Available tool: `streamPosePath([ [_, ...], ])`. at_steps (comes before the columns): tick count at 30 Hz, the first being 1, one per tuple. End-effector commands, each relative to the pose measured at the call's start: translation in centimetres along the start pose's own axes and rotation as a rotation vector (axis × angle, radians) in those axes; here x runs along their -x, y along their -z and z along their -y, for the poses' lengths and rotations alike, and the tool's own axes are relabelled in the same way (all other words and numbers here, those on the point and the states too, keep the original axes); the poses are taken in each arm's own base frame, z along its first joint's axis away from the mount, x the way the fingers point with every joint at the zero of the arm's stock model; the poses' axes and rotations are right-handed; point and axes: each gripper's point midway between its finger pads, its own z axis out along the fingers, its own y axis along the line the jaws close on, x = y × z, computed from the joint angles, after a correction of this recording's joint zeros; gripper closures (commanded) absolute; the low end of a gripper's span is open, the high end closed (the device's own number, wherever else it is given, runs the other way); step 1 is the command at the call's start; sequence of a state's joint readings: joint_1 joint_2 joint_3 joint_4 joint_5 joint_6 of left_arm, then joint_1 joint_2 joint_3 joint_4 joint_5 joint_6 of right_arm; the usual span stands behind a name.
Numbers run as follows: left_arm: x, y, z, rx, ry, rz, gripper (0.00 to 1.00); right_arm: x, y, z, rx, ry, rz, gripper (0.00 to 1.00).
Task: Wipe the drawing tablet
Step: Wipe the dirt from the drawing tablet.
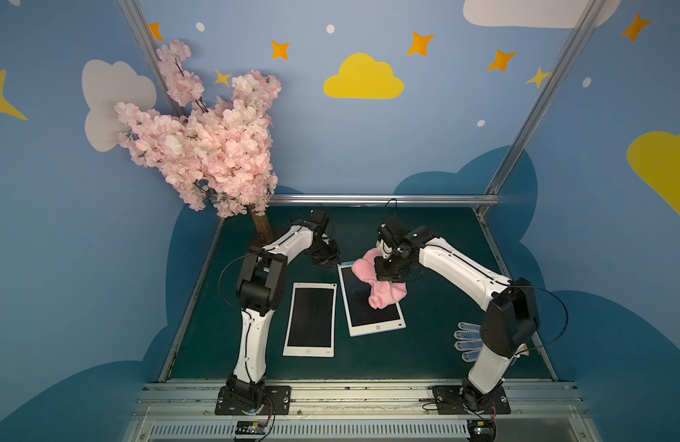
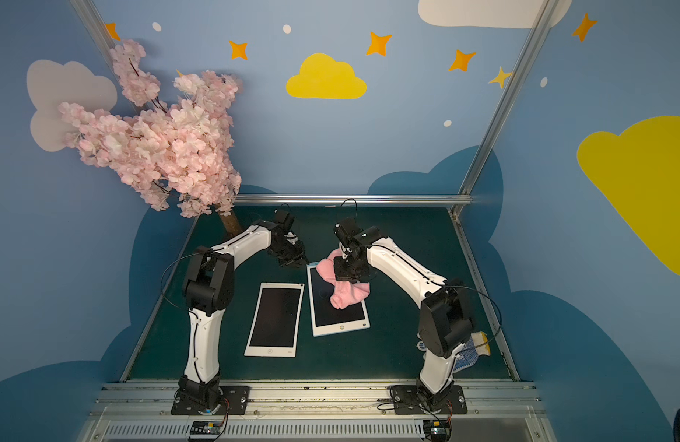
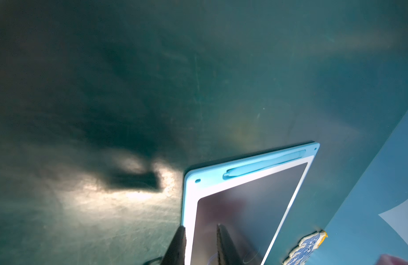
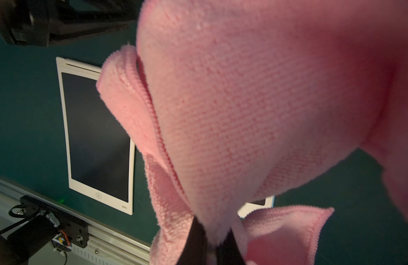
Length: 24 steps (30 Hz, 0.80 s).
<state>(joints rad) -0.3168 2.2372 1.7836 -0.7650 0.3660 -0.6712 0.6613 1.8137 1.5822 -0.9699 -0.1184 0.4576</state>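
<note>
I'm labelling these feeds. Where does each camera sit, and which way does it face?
Top views: above the arm bases, facing down and forward over the table, blue tablet and white tablet; both arms show.
Left wrist: on the left arm, facing past left end effector onto blue tablet.
Right wrist: on the right arm, facing past right end effector; pink cloth fills it.
Shared: white tablet, in right wrist and top views.

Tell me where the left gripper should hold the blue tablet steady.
Likely its far left corner, pinched at the edge by the left gripper: its fingers are on either side of the blue tablet's edge there, and the pink cloth in the right gripper covers the far right part.
</note>
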Motion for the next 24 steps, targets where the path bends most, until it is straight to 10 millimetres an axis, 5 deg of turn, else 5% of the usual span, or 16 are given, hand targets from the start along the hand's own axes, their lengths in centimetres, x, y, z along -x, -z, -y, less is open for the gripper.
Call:
streamPosePath([
  [1,-0.9,-0.7,-1.6,0.058,0.091,-0.075,0.75,0.4,-0.8,-0.9,0.025,-0.051,-0.038,1.00],
  [24,-1.8,1.1,-3.3,0.125,0.154,-0.044,0.86,5.6,-8.7,-5.5,0.069,-0.136,-0.121,1.00],
])
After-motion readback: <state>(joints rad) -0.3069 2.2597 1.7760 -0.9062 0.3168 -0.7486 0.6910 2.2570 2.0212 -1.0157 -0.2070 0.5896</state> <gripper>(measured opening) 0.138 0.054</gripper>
